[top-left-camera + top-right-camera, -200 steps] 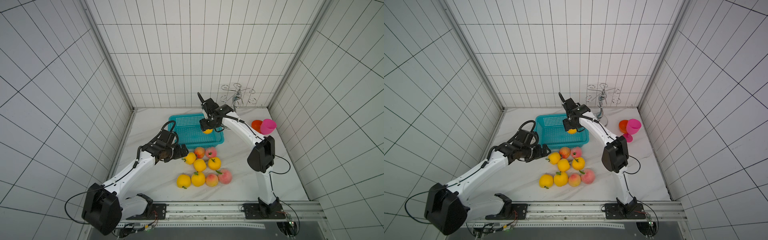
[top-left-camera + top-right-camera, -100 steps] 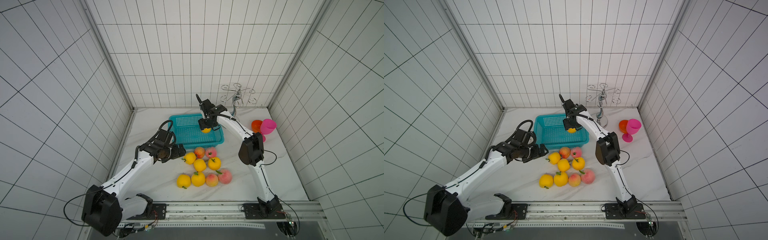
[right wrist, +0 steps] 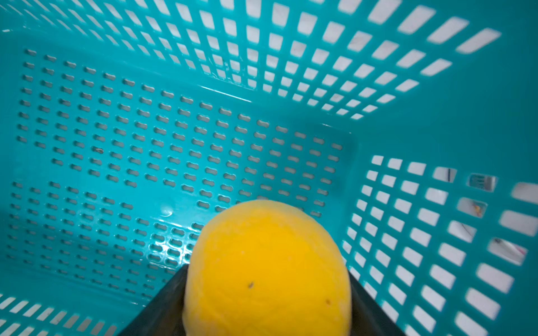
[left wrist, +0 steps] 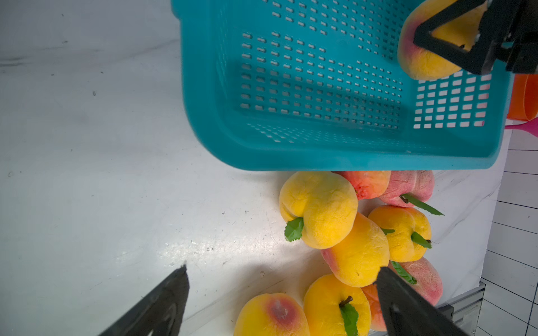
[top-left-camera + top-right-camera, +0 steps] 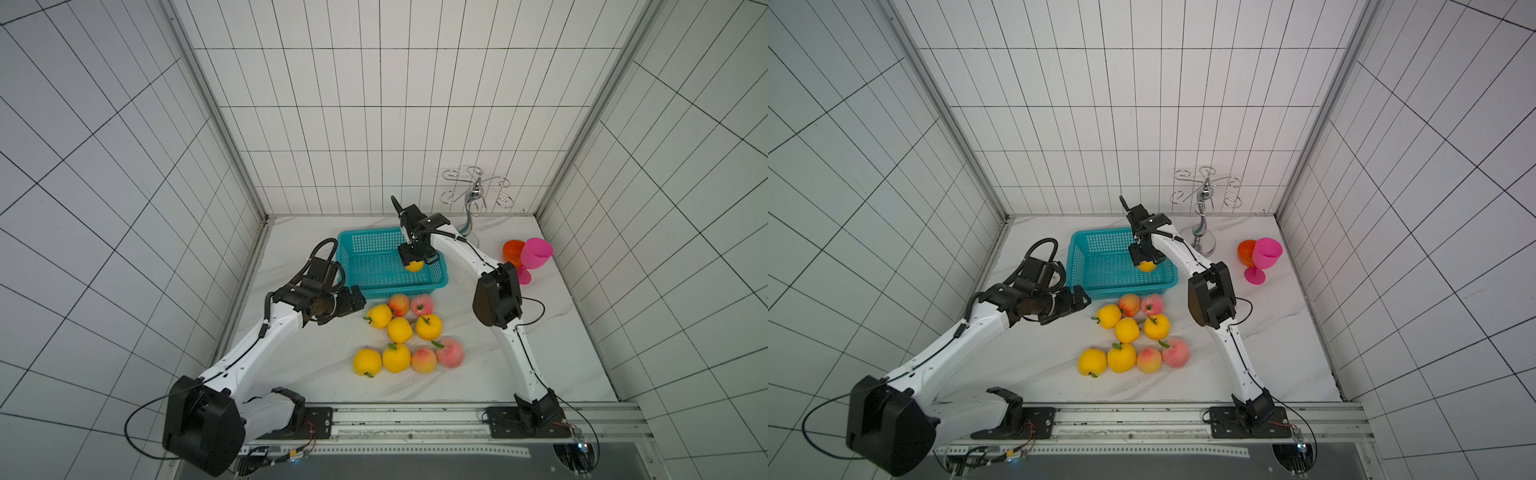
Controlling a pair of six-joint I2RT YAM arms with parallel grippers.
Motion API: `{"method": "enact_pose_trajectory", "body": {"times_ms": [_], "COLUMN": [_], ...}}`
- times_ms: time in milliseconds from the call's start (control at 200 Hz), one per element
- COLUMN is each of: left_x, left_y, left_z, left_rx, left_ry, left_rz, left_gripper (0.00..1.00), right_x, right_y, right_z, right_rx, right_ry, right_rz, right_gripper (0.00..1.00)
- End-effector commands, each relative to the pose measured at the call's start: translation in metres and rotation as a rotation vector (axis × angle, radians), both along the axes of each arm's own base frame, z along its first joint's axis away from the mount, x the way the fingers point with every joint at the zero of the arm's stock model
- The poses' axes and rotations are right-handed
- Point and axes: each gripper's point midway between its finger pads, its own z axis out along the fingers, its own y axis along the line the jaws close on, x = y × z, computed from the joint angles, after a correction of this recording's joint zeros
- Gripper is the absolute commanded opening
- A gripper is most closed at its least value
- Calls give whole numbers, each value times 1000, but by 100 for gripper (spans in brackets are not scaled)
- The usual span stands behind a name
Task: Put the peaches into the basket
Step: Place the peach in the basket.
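1. My right gripper (image 5: 413,261) is clamped on a yellow peach (image 3: 266,270). Both black fingers (image 3: 163,302) press into its sides and are only as far apart as the fruit makes them.
2. That peach hangs inside the basket (image 5: 390,289), down between the walls and close to the corner on my right arm's side. Honestly can't tell if it's touching the floor.
3. My left gripper (image 5: 1079,297) has its fingers (image 4: 163,302) spread wide, holding nothing and touching nothing. It hovers over bare table (image 5: 311,365) just beside the basket's front corner, aimed at the fruit pile.
4. The other nine peaches (image 5: 400,330) sit on the table right in front of the basket, bunched up and touching. Five are yellow and four are blushed pink-red.
5. Texture-wise, the peach skin is matte and a bit crinkly, with a cleft down the side and little green leaves at the stems.
6. The basket is glossy turquoise plastic with square holes in the walls, small oval slots in the floor and a flared rim.
7. The table is shiny white with faint marble veins.
8. Off to my right are an orange goblet (image 5: 512,251) and a pink goblet (image 5: 536,253), touching each other. A curly chrome wire stand (image 5: 476,193) sits at the back.
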Motion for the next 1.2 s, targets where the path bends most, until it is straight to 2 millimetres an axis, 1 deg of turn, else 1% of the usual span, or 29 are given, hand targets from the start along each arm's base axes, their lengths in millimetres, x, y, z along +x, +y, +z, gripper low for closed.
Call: {"method": "enact_pose_trajectory", "body": {"times_ms": [0, 115, 285, 605, 694, 769, 889, 979, 1084, 1199], "left_x": [-2, -4, -5, -13, -15, -16, -18, -21, -26, -33], "left_y": [7, 8, 8, 9, 9, 9, 7, 5, 4, 3], "left_z": [1, -2, -3, 0, 0, 1, 5, 8, 11, 12], "left_rx": [21, 25, 22, 13, 5, 4, -5, -17, -33, -44], "left_ry": [-17, -8, -5, -8, -7, -6, -11, -9, -14, -16], "left_rz": [1, 0, 6, 2, -2, -4, -16, -27, -35, -44], "left_gripper": [98, 98, 98, 98, 98, 98, 98, 98, 98, 98], "right_x": [2, 4, 1, -5, -7, -8, -8, -7, -7, -12], "right_y": [-13, -16, -15, -16, -13, -13, -13, -14, -13, -12], "right_z": [-4, -5, -10, -16, -15, -15, -7, 1, 15, 34], "right_rx": [-48, -54, -52, -47, -35, -29, -22, -16, 1, 11], "right_ry": [11, 13, 27, 49, 45, 45, 31, 16, -5, -31], "right_rz": [20, 24, 32, 36, 37, 31, 27, 18, 6, -4], "right_gripper": [70, 71, 73, 78, 78, 80, 83, 88, 95, 96]}}
